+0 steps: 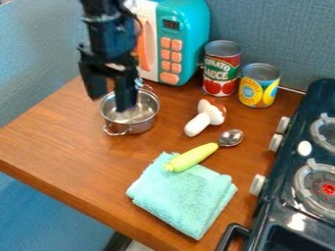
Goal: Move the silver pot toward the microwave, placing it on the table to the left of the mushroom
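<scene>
The black gripper [111,96] hangs at the upper left over a small silver pot [133,124]. Its fingers stand apart, one over the pot's opening and the other by the left rim; whether they touch the pot I cannot tell. To the right, a toy mushroom [206,116] with a white stem and brown-red cap lies on the wooden counter. A spoon [194,157] with a yellow-green handle rests its handle end on a folded turquoise cloth [183,196], its metal bowl pointing up and right.
Behind the pot stands a turquoise toy microwave [186,34] with orange buttons. Two cans, a red one [221,68] and a yellow one [259,86], are at the back. A black stove [288,196] with white knobs borders the counter's [65,142] right side.
</scene>
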Tool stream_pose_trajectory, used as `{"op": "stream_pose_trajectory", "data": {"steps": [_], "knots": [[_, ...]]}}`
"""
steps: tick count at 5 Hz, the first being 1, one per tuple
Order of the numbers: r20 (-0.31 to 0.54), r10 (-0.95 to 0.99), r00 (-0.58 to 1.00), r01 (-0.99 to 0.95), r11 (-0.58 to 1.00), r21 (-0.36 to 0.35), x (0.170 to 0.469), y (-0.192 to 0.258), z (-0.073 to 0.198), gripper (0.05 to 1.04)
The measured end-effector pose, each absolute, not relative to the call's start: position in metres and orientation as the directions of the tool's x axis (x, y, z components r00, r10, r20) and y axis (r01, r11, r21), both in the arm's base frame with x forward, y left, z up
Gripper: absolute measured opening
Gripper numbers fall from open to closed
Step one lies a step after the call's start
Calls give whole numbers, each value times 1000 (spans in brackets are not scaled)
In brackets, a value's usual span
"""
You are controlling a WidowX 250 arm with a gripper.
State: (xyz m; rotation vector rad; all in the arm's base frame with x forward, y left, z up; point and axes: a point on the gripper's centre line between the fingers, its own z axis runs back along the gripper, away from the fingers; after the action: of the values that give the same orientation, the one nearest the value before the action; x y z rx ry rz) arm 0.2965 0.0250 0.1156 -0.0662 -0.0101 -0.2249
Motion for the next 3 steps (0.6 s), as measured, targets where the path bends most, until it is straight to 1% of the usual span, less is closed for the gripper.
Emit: {"op": "stream_pose_trajectory", "data": {"steps": [1, 2, 3], "knots": [[71, -285, 956, 287, 958, -10, 305, -1, 107, 1001], [102, -292, 951, 293, 956, 5, 311, -11, 106, 1001], [13, -305, 952, 306, 951, -46, 308, -15, 96, 1001]]}}
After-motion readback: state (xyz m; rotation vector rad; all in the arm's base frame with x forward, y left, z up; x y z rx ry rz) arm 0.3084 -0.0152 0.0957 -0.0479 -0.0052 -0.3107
